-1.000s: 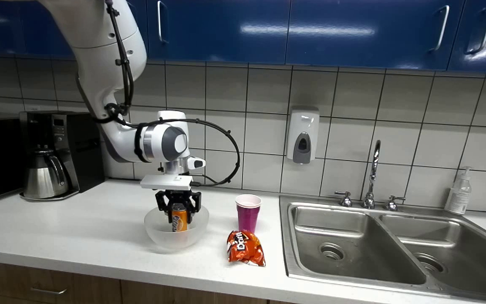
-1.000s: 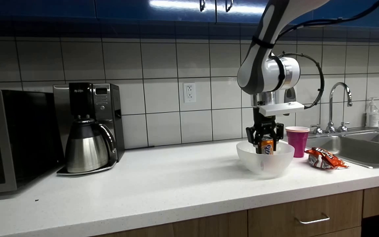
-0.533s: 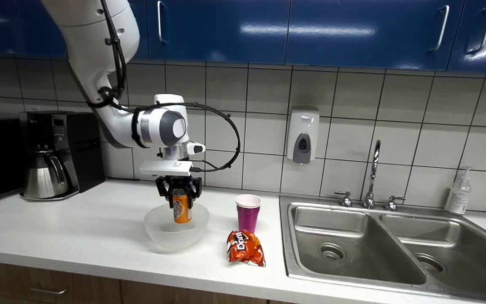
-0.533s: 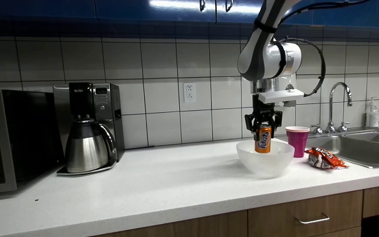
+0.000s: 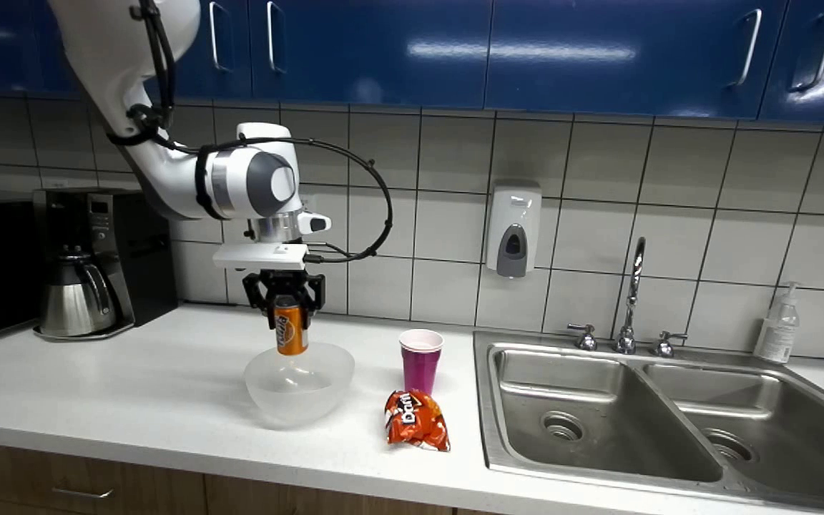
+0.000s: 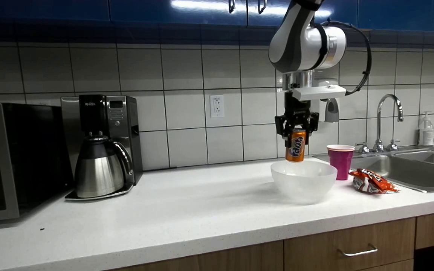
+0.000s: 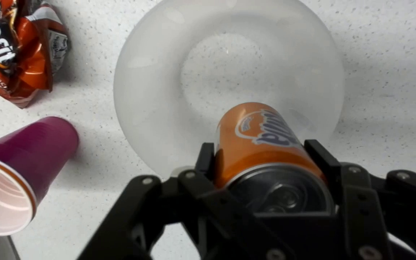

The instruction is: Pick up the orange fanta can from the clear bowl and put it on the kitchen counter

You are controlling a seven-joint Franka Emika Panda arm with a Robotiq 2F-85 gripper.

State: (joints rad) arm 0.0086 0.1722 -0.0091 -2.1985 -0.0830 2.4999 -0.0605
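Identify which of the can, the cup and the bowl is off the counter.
The orange Fanta can: it hangs held in the gripper, while the purple cup and the translucent bowl rest on the counter.

Franka Emika Panda arm (image 5: 115, 50), slanting in from the upper edge in both exterior views and bent at the wrist (image 5: 237, 184). The Robotiq gripper (image 5: 289, 320) points downward, its two opposed fingers (image 7: 321, 157) clamped in a grip, set partway apart.
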